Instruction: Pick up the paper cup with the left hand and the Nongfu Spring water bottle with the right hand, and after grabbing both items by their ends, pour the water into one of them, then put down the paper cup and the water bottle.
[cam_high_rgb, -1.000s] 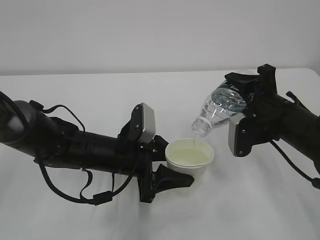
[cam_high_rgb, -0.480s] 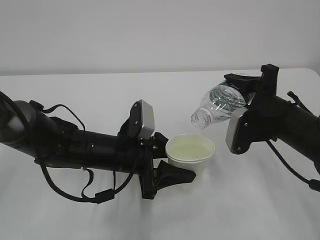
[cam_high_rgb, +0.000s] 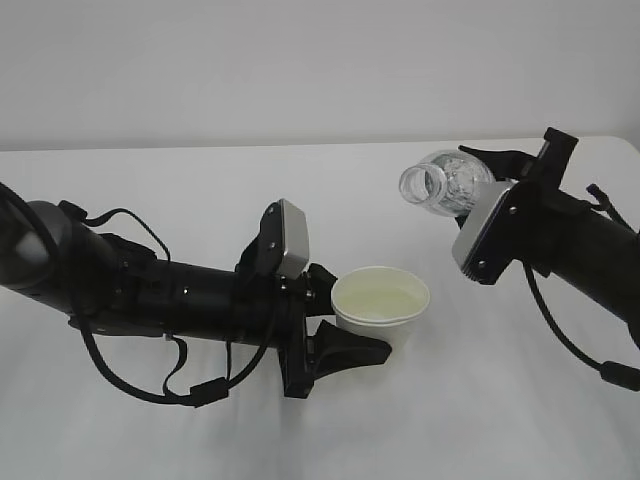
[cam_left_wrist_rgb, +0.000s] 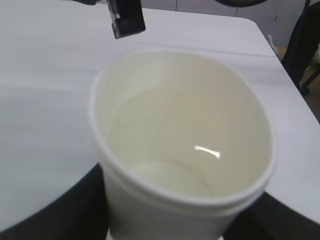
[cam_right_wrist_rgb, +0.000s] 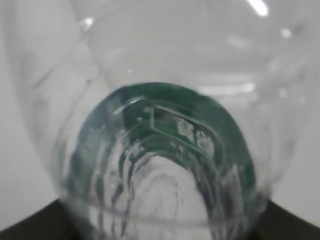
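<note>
The paper cup (cam_high_rgb: 381, 306) is white with a cream inside and stands upright, its base close to the table. My left gripper (cam_high_rgb: 352, 322) is shut on the cup's lower wall. In the left wrist view the paper cup (cam_left_wrist_rgb: 185, 150) fills the frame, with water (cam_left_wrist_rgb: 165, 135) in it and black fingers (cam_left_wrist_rgb: 55, 210) at both sides. My right gripper (cam_high_rgb: 482, 185) is shut on the base end of the Nongfu Spring water bottle (cam_high_rgb: 447, 184). The bottle lies nearly level above and right of the cup, its open mouth facing left. The right wrist view looks along the bottle (cam_right_wrist_rgb: 160, 150) with its green label.
The white table (cam_high_rgb: 200, 190) stretches bare behind and in front of both arms. Black cables (cam_high_rgb: 150, 380) hang under the left arm. A dark part of the other arm (cam_left_wrist_rgb: 127, 20) shows above the cup in the left wrist view.
The bottle was tipped mouth-down over the cup with water streaming in. Its mouth has swung up and away to the right, and the stream has stopped. The cup and left gripper stayed put.
</note>
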